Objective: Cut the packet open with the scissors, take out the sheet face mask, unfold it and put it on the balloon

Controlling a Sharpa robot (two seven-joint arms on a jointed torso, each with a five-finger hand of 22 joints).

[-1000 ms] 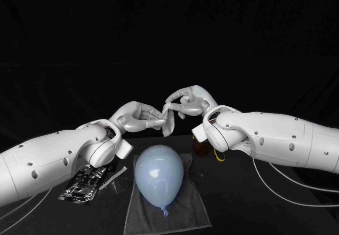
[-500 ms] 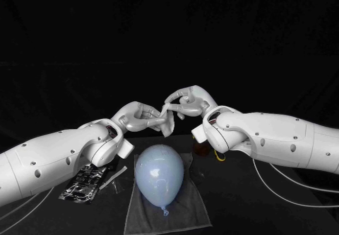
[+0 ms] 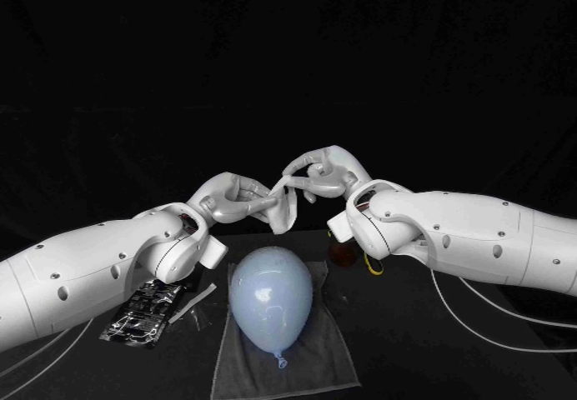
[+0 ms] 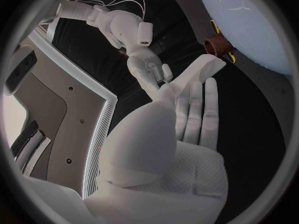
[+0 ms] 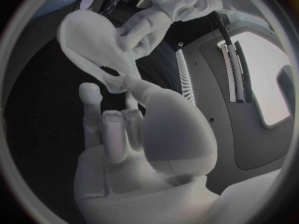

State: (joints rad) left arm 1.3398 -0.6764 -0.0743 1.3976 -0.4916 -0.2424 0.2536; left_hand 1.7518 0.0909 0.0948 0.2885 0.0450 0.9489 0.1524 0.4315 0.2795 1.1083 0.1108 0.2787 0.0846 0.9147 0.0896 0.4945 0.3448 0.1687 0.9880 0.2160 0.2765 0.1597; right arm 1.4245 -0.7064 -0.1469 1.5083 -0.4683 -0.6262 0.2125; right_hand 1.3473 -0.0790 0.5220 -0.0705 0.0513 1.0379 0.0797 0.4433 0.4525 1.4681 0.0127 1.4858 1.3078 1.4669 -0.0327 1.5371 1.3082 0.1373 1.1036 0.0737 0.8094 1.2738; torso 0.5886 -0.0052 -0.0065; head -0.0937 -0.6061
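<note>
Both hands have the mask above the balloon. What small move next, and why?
Probably ease the two hands apart to open the fold. The left hand and right hand both pinch the sheet mask, which hangs between them as a narrow, bunched strip above the balloon. It looks too folded to lay down yet.

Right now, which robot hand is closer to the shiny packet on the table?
Left. The left hand holds the face mask up, on the same side of the balloon as the packet. The right hand holds the mask too, farther off, toward the balloon's other side.
</note>
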